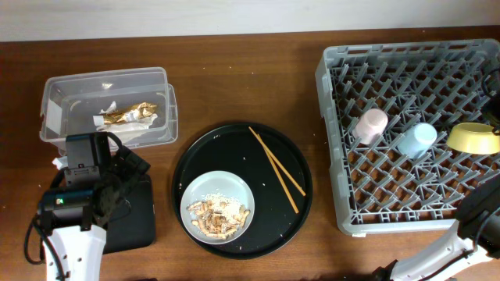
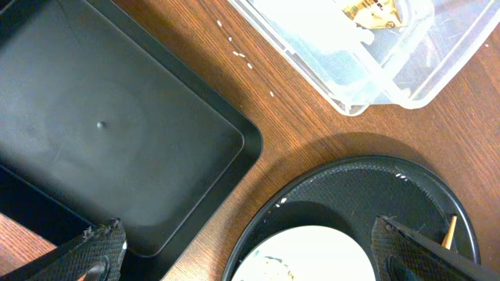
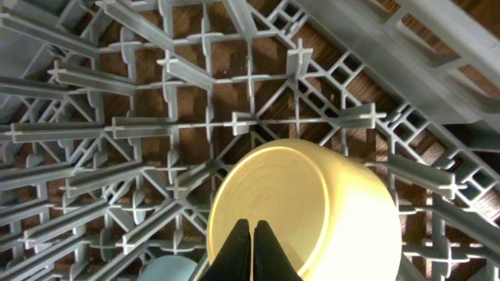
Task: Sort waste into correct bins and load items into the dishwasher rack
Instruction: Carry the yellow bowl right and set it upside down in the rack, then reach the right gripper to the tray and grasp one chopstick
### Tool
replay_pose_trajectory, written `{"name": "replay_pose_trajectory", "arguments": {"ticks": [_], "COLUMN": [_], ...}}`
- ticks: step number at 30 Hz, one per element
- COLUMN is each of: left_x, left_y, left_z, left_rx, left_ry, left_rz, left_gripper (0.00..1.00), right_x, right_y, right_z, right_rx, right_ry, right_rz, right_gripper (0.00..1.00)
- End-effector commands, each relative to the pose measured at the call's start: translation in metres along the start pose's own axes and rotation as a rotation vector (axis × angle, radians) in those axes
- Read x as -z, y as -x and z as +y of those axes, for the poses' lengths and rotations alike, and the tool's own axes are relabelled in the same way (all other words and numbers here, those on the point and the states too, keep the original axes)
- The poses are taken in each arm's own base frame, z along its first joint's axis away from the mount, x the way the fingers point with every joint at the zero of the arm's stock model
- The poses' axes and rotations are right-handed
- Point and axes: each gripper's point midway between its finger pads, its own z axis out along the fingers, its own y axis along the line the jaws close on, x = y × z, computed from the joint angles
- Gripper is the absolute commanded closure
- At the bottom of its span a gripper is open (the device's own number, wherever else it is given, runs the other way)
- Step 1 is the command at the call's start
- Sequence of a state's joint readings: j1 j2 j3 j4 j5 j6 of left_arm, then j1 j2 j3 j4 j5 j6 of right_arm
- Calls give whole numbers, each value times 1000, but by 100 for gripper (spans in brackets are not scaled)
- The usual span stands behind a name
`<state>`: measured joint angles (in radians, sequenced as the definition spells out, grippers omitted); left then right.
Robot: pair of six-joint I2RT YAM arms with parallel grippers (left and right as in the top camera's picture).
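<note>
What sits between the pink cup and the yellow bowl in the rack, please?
The small blue cup, as the overhead view shows.

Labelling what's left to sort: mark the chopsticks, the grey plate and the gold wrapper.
chopsticks point(image 1: 271, 153): overhead view, upper shafts.
grey plate point(image 1: 218, 182): overhead view, bare upper part.
gold wrapper point(image 1: 129, 114): overhead view, its middle.

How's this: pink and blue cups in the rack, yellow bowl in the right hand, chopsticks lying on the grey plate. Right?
One slip: the chopsticks lie on the round black tray beside the grey plate, not on it, as the overhead view shows. The pink cup and blue cup are in the rack, and the yellow bowl is in the right hand.
</note>
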<state>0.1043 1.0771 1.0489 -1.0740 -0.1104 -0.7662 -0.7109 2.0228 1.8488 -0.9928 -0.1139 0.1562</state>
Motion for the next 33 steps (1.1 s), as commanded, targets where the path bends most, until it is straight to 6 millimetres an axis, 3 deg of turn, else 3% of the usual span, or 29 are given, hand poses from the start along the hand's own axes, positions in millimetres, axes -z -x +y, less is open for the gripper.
{"name": "replay_pose_trajectory", "arguments": {"ticks": [1,6,9,14,21,25,28,30,33], "left_x": [1,1,1,1,1,1,1,1,1], "left_y": [2,2,2,2,2,2,2,2,2], "left_z": [3,3,3,3,3,3,3,3,3], "left_rx": [-7,-7,-7,-7,-7,-7,-7,-7,-7], "left_ry": [10,10,10,10,10,10,10,10,10], "left_rz": [-14,-14,-14,-14,-14,-14,-14,-14,-14], "left_gripper": [0,0,1,1,1,1,1,1,1], "right_x": [-2,-27,-31,0,49,99,143,180,236], "right_y": [-5,-26,-32,-25,-21,-11,-15,-28,-73], "right_z": [2,-5,-19,-46,-42,-6,39,78,136], "right_rx": [-10,-19,-18,-27,-72,-65,-33,6,90], "right_ry": [7,-9,-82,-246,-256,-64,184,410,739], "right_rz": [17,92,108,74,6,-110,-166,-169,-77], "right_gripper": [96,96,96,96,96,96,96,96,95]}}
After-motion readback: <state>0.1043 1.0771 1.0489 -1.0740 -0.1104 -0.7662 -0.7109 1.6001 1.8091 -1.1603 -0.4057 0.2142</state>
